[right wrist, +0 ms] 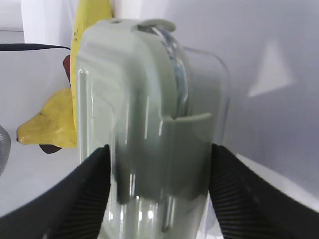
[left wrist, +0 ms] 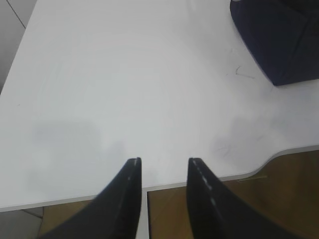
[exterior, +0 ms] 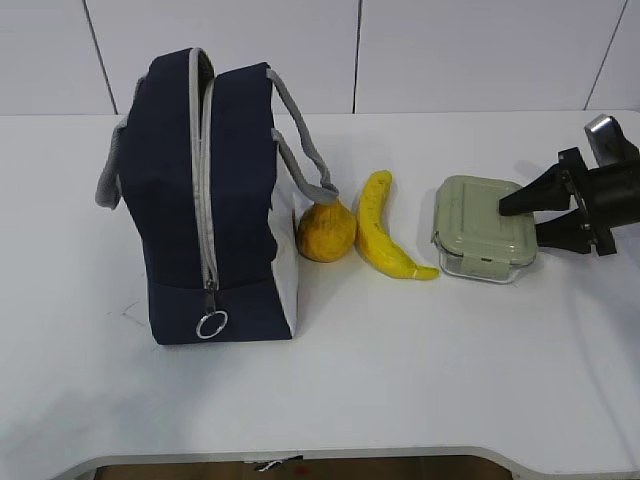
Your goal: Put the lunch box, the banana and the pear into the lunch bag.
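The navy lunch bag [exterior: 200, 200] stands upright at the left, its grey zipper open down the front edge; a corner of it shows in the left wrist view [left wrist: 279, 40]. The pear [exterior: 326, 232] rests against the bag's right side. The banana [exterior: 385, 235] lies just right of the pear. The lunch box [exterior: 478, 225] with its pale green lid sits right of the banana. My right gripper [exterior: 520, 225] holds the box's right end, one finger on the lid and one at the base. In the right wrist view the gripper [right wrist: 159, 154] clasps the box [right wrist: 144, 99], with the banana [right wrist: 55, 119] behind. My left gripper [left wrist: 164, 162] is open and empty.
The white table [exterior: 450, 380] has its front edge with a rounded corner below my left gripper [left wrist: 259, 169], and brown floor beyond. A white panelled wall [exterior: 450, 50] runs behind the table. The bag's grey handles [exterior: 305, 150] hang toward the pear.
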